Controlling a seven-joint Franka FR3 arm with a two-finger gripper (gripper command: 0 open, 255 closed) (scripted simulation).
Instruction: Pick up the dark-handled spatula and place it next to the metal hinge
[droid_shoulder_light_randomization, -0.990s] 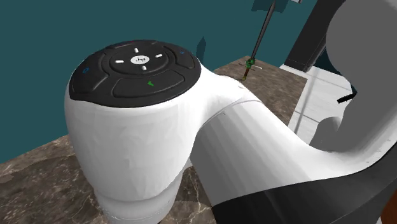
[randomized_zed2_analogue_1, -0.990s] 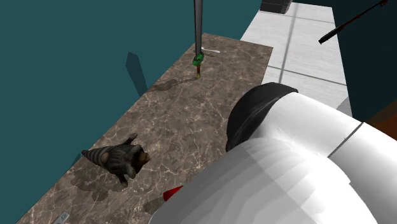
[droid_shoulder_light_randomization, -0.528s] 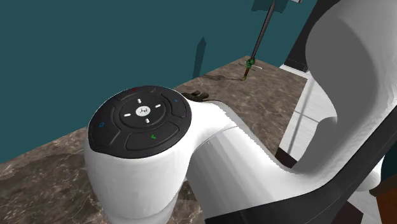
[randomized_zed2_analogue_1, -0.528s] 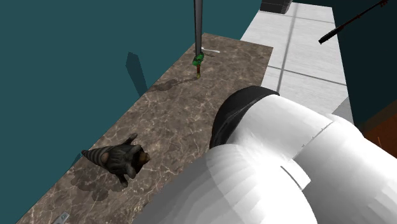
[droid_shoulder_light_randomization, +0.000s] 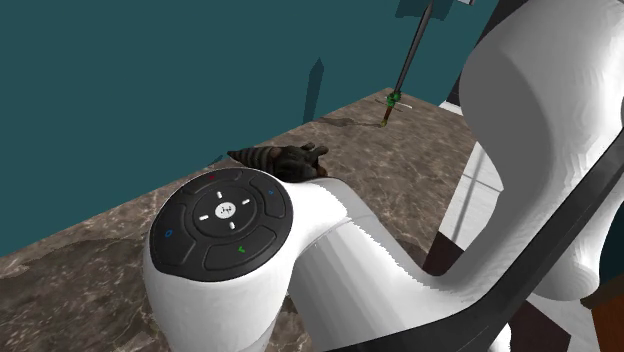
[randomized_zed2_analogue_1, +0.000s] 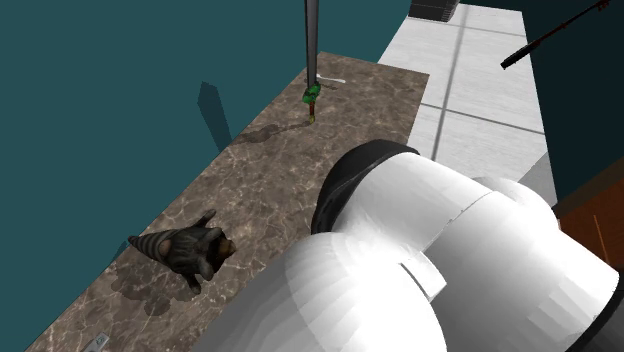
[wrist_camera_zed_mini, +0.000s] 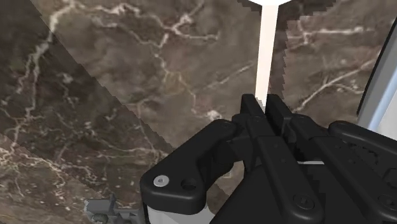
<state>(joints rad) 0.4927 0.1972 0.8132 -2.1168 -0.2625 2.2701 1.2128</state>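
Since a second ago the arm has been folding down: in the shoulder view its black button cap (droid_shoulder_light_randomization: 225, 215) is sitting lower, and the white links are crowding in behind it. I am reading this as the carry toward the drop-off spot.

I am watching the wrist view for the relation that matters. I am seeing the gripper (wrist_camera_zed_mini: 264, 105) with its two black fingers drawn in tight on a pale strip, which I am taking for the spatula (wrist_camera_zed_mini: 266, 51). I am not making out a dark handle; the part I am seeing is pale, widening at its far end. Its long axis is running straight out ahead of the fingertips, over the brown marbled counter (wrist_camera_zed_mini: 95, 95).

I am finding the grey metal hinge (wrist_camera_zed_mini: 108, 210) beside the gripper's housing, back from the fingertips, not ahead of them. So the spatula is pointing away from the hinge. I am judging that the hand is needing to shift back toward the hinge before I am letting go. Whether the spatula is touching the counter, I cannot tell.
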